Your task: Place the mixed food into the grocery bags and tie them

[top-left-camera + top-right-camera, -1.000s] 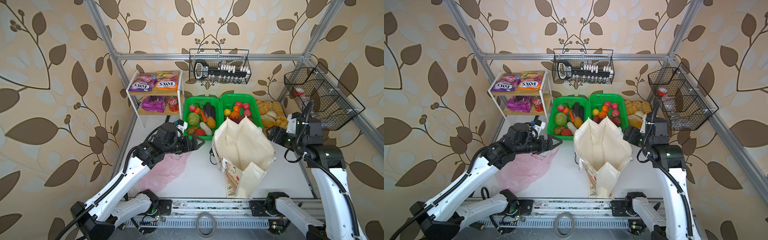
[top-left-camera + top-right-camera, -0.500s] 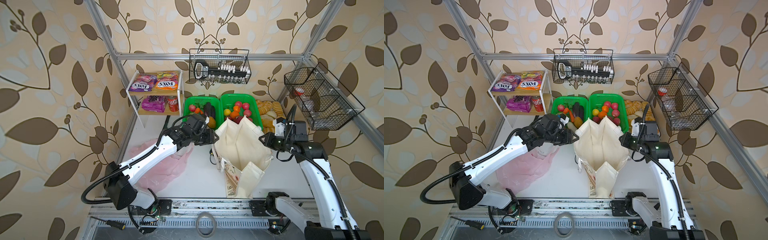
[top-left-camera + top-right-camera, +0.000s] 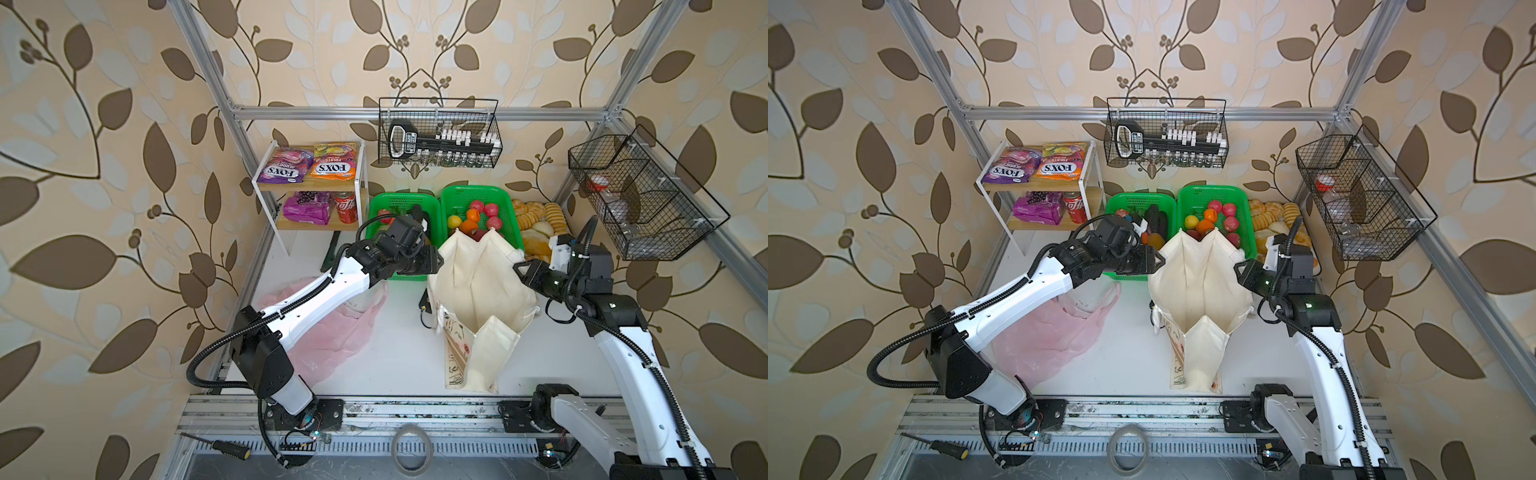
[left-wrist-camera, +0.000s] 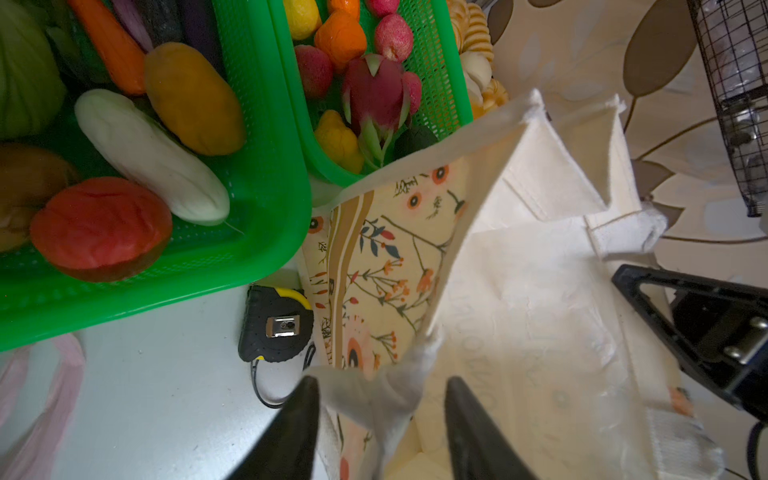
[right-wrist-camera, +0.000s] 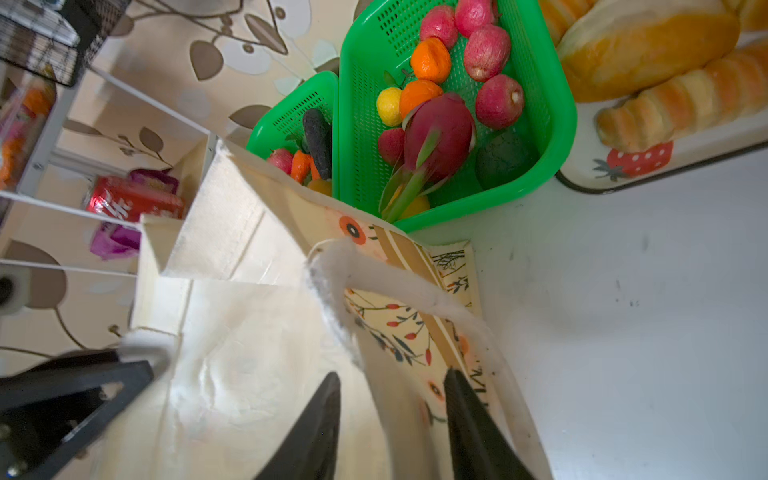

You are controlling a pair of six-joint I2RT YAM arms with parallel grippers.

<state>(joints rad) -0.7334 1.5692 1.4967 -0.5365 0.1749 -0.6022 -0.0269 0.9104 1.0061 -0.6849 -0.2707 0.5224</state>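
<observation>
My left jaws stand part-way apart astride the white handle (image 4: 374, 395) of the cream tote (image 4: 519, 291), not pinching it. My right jaws, likewise half apart, straddle the tote's opposite wall by its other handle (image 5: 332, 286). Just beyond my left jaws a tape measure (image 4: 276, 328) lies on the bench (image 4: 166, 395). Farther ahead, the dragon fruit (image 4: 376, 91), an orange (image 4: 340, 37) and a lemon (image 4: 301, 16) sit in a green basket (image 4: 436, 83). The pink bag (image 3: 332, 332) lies flat behind my left jaws. Farthest off, the soda can (image 5: 129, 201) stands on the shelf (image 3: 316, 225).
</observation>
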